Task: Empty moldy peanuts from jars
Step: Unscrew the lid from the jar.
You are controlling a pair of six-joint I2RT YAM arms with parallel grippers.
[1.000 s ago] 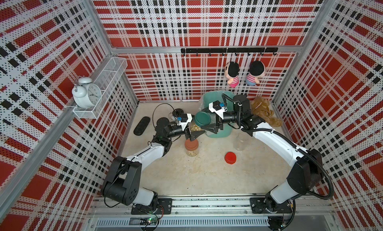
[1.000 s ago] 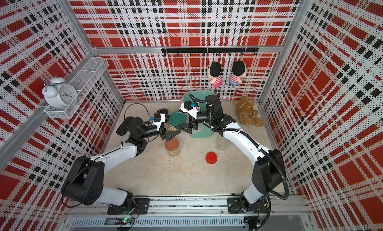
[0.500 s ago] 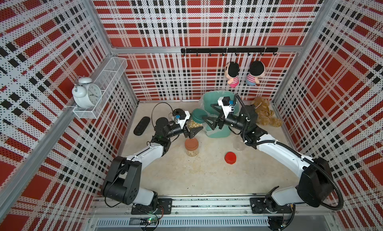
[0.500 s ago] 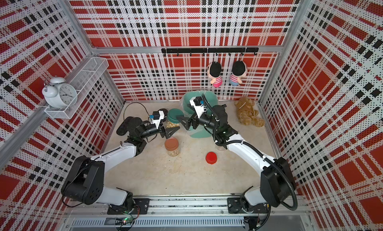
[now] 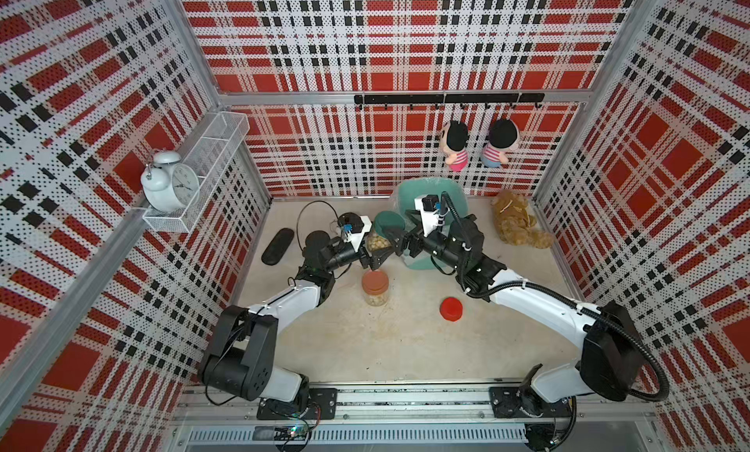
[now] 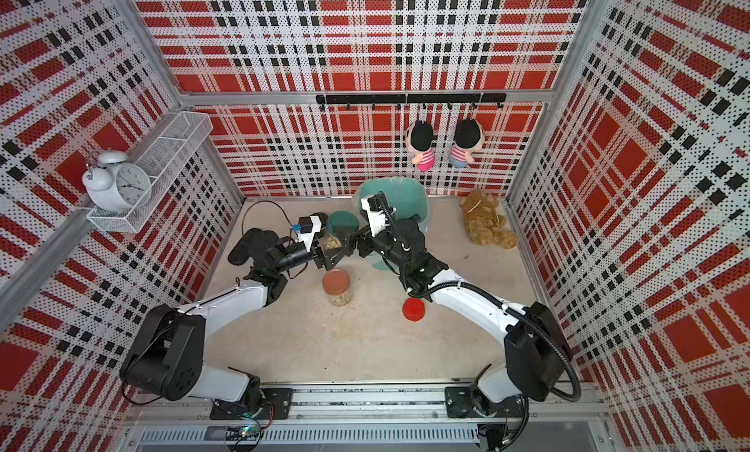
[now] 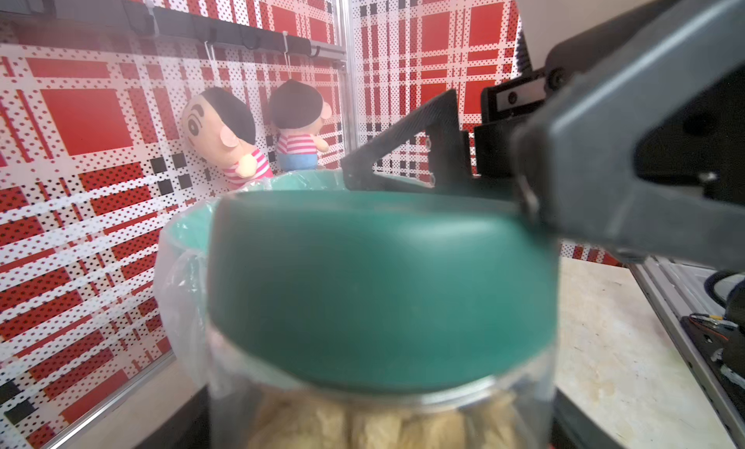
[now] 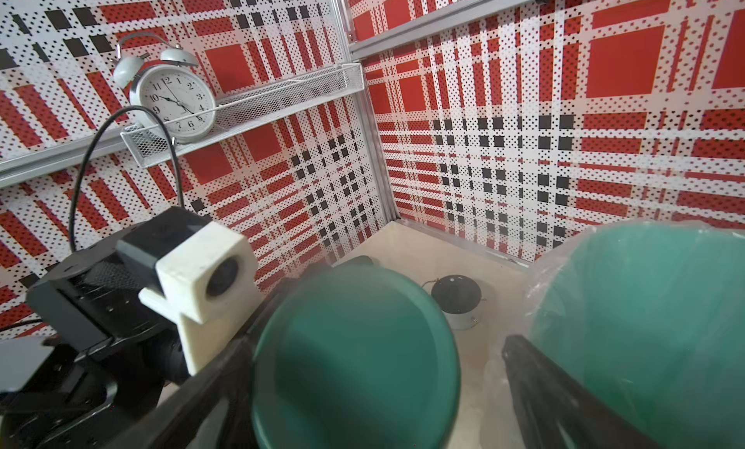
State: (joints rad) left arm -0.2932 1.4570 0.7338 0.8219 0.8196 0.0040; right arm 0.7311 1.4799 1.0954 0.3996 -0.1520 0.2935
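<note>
While the left tool [image 5: 373, 251] clamped the green-lidded jar [image 5: 377, 239] of moldy peanuts [image 7: 363, 422] beside the teal bin [image 5: 456, 192], the right tool [image 5: 399, 233] stood wide apart around its lid [image 7: 383, 285]. The brown-lidded jar [image 5: 375, 287] stood on the desk [image 5: 385, 340].

Matt green plastic lid [image 7: 383, 289], clear glossy jar [image 7: 403, 414], crinkly clear liner [image 7: 177, 273].

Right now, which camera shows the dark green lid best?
The left wrist view: the dark green lid fills the frame, seated on its clear jar. The right wrist view shows its top, blurred; both top views show it small.
</note>
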